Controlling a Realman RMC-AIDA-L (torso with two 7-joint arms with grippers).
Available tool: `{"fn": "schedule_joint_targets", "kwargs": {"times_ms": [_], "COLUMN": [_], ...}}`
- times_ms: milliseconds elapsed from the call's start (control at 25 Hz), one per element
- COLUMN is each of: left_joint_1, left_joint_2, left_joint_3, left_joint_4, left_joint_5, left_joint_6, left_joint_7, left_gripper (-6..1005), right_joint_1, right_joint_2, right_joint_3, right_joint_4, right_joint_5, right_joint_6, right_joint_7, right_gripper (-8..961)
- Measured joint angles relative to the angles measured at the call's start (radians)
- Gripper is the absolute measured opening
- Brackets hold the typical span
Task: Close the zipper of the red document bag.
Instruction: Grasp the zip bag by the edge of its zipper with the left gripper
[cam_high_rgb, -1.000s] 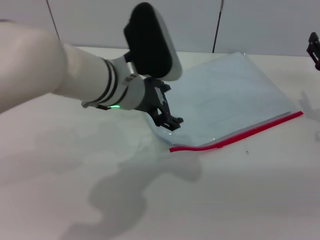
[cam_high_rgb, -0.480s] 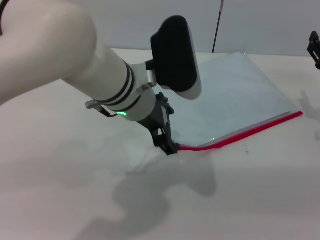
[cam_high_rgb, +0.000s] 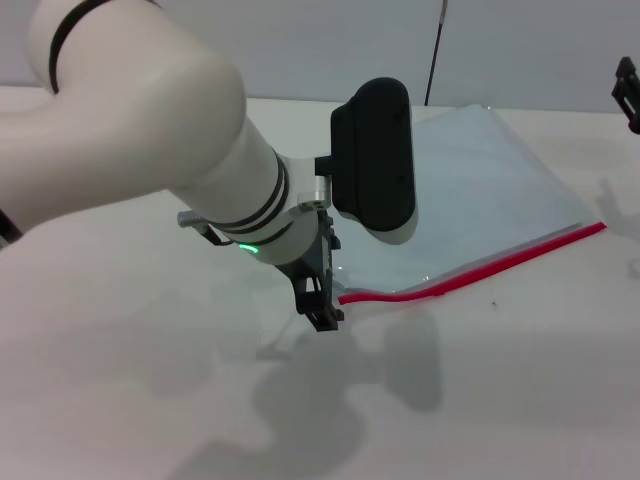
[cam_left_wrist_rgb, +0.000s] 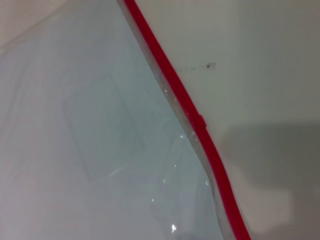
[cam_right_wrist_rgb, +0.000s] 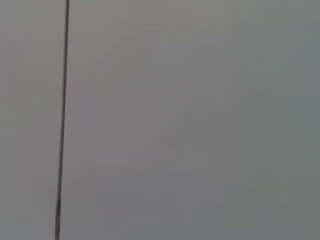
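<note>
The red document bag (cam_high_rgb: 470, 180) is a flat translucent pale pouch lying on the white table, to the right of centre. Its zipper (cam_high_rgb: 480, 268) is a thin red strip along the near long edge, bulging slightly upward near its left end. My left gripper (cam_high_rgb: 320, 302) points down at the table, right beside the left end of that strip. In the left wrist view the zipper (cam_left_wrist_rgb: 185, 100) runs diagonally along the edge of the bag (cam_left_wrist_rgb: 95, 130), with a small red slider tab (cam_left_wrist_rgb: 200, 121) on it. My right gripper (cam_high_rgb: 628, 95) hangs at the far right edge, away from the bag.
The white table (cam_high_rgb: 150, 400) stretches out to the left of the bag and in front of it. A grey wall with a dark vertical seam (cam_high_rgb: 435, 50) stands behind the table. The right wrist view shows only that wall.
My left arm has swung forward and to the right, and its gripper has come down from over the bag's left edge to the left end of the zipper. The bag and the right arm have not moved.
</note>
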Motion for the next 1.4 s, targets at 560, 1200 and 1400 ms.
{"fn": "schedule_joint_targets", "kwargs": {"times_ms": [560, 1200, 1400], "left_joint_1": [-0.031, -0.035, -0.036], "left_joint_2": [0.0, -0.001, -0.001], "left_joint_3": [0.041, 0.072, 0.073], "left_joint_4": [-0.11, -0.179, -0.214], "left_joint_5": [0.019, 0.014, 0.012], "left_joint_6": [-0.09, -0.199, -0.248], "left_joint_7": [0.003, 0.003, 0.005], "left_gripper": [887, 886, 886], "right_joint_1": [0.005, 0.014, 0.015], "right_joint_2": [0.0, 0.0, 0.0], "right_joint_3": [0.0, 0.0, 0.0], "right_joint_4": [0.0, 0.002, 0.002], "right_joint_5": [0.0, 0.0, 0.0], "right_joint_6": [0.0, 0.012, 0.012], "right_joint_7": [0.0, 0.0, 0.0], "right_gripper": [705, 704, 704]}}
